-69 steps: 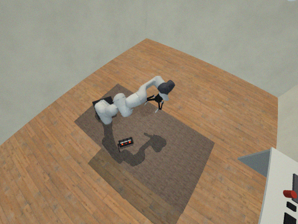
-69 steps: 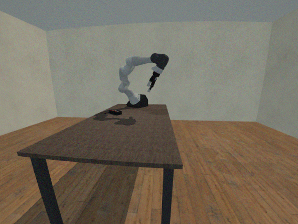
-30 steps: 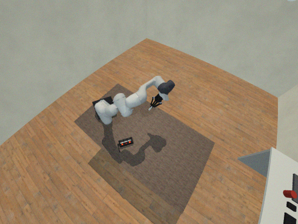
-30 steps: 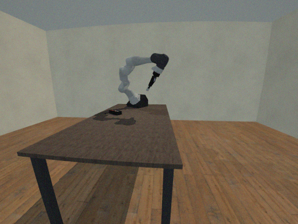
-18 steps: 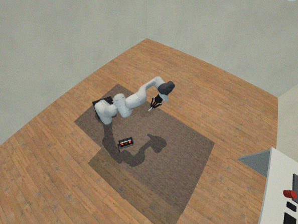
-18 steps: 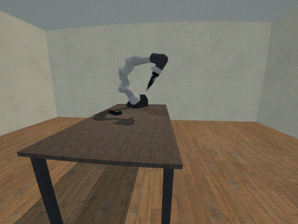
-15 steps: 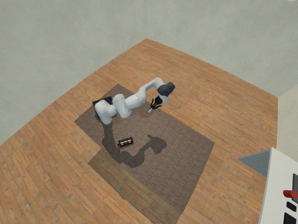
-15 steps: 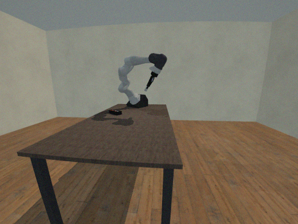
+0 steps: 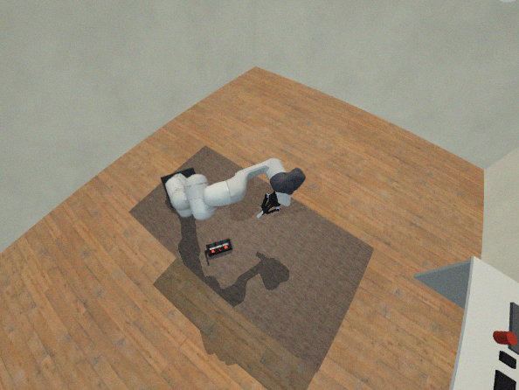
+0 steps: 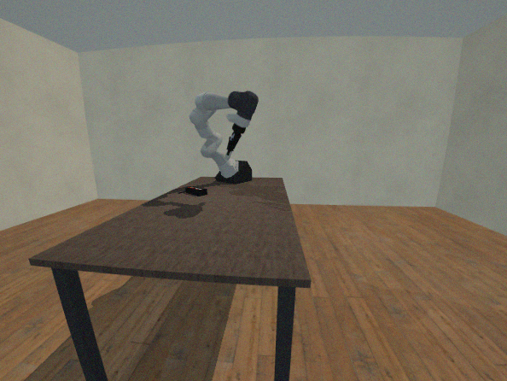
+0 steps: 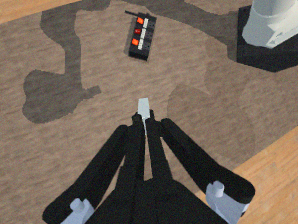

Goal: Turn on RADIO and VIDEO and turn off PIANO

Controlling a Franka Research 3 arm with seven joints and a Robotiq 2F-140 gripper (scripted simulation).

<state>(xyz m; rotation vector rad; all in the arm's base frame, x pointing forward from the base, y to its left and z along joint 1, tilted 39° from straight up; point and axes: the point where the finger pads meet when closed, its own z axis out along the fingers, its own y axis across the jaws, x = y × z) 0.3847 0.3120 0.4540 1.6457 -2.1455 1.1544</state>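
Note:
The black power strip [image 9: 218, 247] lies flat on the dark wooden table, the right way up. Two of its switches glow red in the overhead view; a third switch looks dark. It also shows in the wrist view [image 11: 141, 37] and, small, in the side view [image 10: 196, 190]. The labels are too small to read. My gripper [image 11: 144, 105] [image 10: 230, 149] is shut with nothing between the fingers. It hangs high above the table, well away from the strip, in the overhead view [image 9: 262, 213] up and to the right of it.
The arm's black base [image 11: 270, 45] stands at the table's far end [image 10: 235, 174]. The table edge runs close on the right in the wrist view [image 11: 260, 165]. A white console with a red knob [image 9: 504, 337] stands off the table.

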